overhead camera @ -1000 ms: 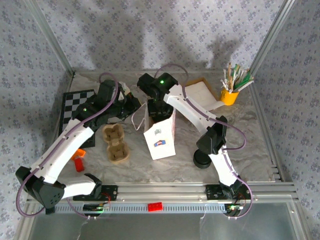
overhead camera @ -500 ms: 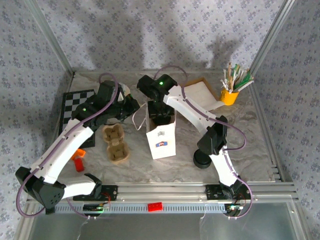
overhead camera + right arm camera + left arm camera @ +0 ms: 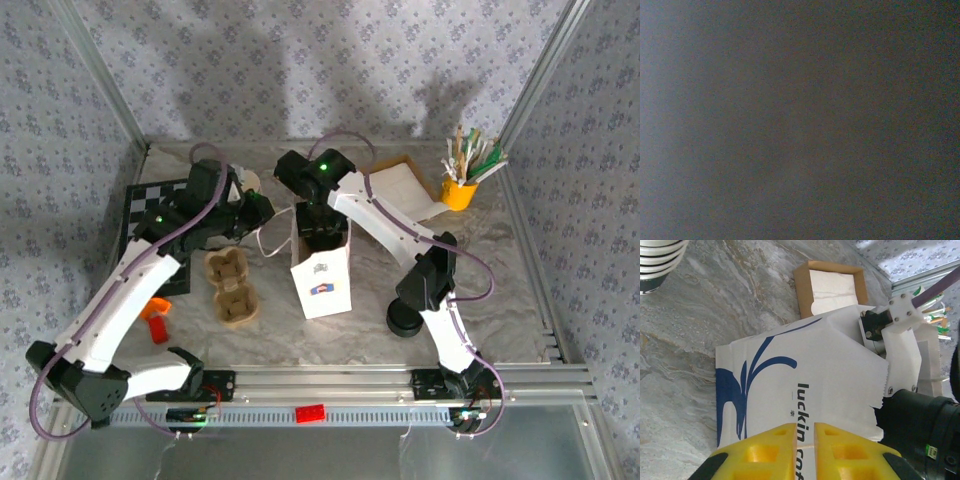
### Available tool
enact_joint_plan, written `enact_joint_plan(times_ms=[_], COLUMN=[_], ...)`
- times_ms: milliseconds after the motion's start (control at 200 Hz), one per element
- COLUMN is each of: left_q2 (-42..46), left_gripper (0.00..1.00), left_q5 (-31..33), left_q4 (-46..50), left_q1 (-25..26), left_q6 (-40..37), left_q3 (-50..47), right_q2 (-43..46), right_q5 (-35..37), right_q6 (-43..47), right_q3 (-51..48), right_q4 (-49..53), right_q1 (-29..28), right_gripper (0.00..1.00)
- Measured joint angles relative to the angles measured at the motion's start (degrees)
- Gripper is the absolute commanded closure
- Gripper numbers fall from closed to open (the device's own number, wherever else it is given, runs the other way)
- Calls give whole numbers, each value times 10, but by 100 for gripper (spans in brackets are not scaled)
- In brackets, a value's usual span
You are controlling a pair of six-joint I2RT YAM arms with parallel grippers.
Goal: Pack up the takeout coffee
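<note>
Starting at the left: note the chessboard [image 3: 148, 215] out beyond the left claw [image 3: 258, 213], and the brown pulp tray [image 3: 229, 287] just nearward of it, with both hollows bare. From that wrist, yellow fingers [image 3: 785, 445] nearly together, with a thin slit between. Cannot tell whether a strand of the cord handle [image 3: 270, 243] lies in there. Held off to the left of the white paper bag [image 3: 325, 280], by the cord handle drawn out sideways. Next, find the right claw [image 3: 322, 228] reaching straight down through that mouth, fingers buried behind the paper walls, so cannot tell how wide. Dark all over from that wrist, as expected of a lens sunk in a bag. As for the takeout coffee: probably beneath that claw inside the bag, hidden by the paper, not certain. Further right of it, beside the elbow, a low stack of black lids [image 3: 403, 320]. Beyond, a cardboard box of napkins [image 3: 400, 185] and a yellow cup of stirrers [image 3: 459, 192], kept well apart as spares.
</note>
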State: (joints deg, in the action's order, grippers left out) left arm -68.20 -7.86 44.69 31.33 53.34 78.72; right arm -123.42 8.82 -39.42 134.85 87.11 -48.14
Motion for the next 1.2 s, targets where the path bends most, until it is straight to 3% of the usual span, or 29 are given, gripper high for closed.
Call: enact_joint_plan(times_ms=[255,1199], left_q2=[22,21], left_gripper=[83,84], left_q5=[1,-7], left_q4=[20,20], left_q1=[-29,-30], left_q6=[-13,-19], left_q3=[2,-5], right_q2=[3,51], right_q5=[1,-2], right_q6=[0,0], right_q3=[-12,-117], right_q4=[-6,-86], right_q1=[-5,4], right_gripper=[55,55])
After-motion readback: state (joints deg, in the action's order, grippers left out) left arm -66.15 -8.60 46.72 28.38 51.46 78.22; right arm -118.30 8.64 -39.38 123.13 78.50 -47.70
